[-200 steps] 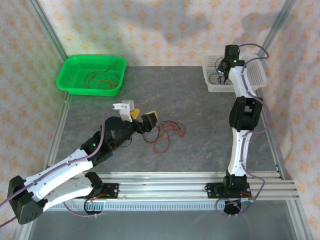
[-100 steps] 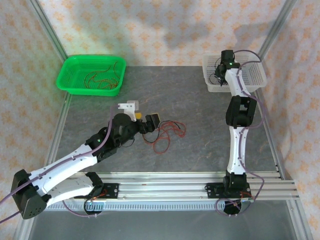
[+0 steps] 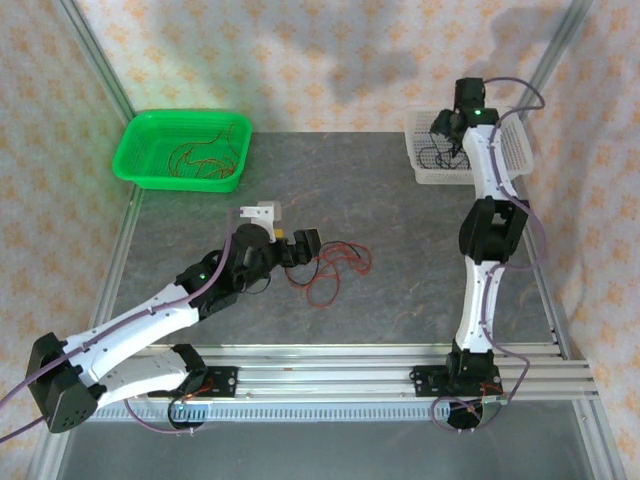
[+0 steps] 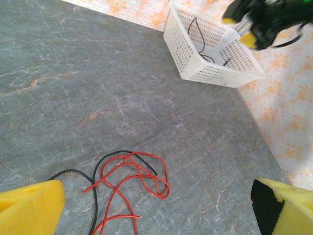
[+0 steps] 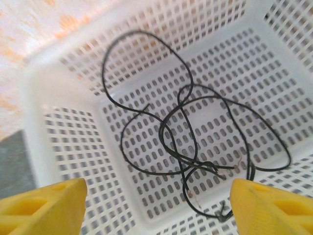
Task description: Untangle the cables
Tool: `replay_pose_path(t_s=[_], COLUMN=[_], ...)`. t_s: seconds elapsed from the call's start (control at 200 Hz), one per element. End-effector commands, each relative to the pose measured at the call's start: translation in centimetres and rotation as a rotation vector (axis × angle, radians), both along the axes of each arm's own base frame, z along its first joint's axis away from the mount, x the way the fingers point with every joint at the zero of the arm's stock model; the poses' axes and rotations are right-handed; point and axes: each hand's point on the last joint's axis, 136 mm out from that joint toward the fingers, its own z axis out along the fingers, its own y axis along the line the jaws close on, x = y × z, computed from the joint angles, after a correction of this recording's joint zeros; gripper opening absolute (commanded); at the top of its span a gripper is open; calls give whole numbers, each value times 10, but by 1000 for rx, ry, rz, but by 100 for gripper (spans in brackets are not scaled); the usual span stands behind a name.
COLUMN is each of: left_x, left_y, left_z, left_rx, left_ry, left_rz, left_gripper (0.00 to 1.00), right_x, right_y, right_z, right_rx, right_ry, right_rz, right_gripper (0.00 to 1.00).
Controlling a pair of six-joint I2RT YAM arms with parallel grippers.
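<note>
Left gripper (image 3: 290,240): jaws spread wide, nothing held. It sits well above the middle of the table (image 3: 400,300), fingertips pointing right, toward the loose tangle.

Red and black cables (image 3: 330,268): a small, loopy heap lying flat on the grey surface, just beside the left gripper's fingertips on the right. In the left wrist view the heap (image 4: 129,181) lies ahead of and between the two yellow pads, nearer the pad (image 4: 29,203) at the left edge of that view. One black strand runs out toward that pad; contact cannot be confirmed. The red loops overlap each other and cross the black strand.

Right gripper (image 3: 447,135): jaws standing well apart, empty, poised above the white basket (image 3: 425,175) at the far right of the table.

Black cable (image 5: 190,142): loose coils lying on the perforated floor of the white basket, below and between the right gripper's yellow fingertips and clear of both.

Green basket (image 3: 135,165): far left corner, well apart from both grippers. Red cables (image 3: 195,158) lie inside it.
</note>
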Motion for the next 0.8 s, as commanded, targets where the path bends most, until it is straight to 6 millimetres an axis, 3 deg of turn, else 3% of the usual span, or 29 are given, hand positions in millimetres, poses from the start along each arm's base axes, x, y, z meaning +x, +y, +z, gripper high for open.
replay_pose_path(t_s=[0.0, 0.205, 0.395, 0.556, 0.796], left_x=[5, 9, 12, 16, 37], left_y=[6, 10, 16, 12, -21], left_z=[-3, -25, -57, -79, -104], left_rx=[24, 104, 242, 319, 397], left_ry=[30, 106, 220, 288, 316], left_rz=[44, 78, 113, 95, -32], left_gripper=[98, 90, 77, 70, 57], right_x=[-29, -74, -127, -173, -229], right_y=[-5, 14, 54, 79, 102], right_z=[54, 100, 124, 119, 80], right_rx=[-40, -55, -48, 12, 115], right_ry=[-40, -100, -177, -224, -213], right_rz=[-17, 21, 102, 154, 210], right_gripper=[76, 76, 74, 69, 61])
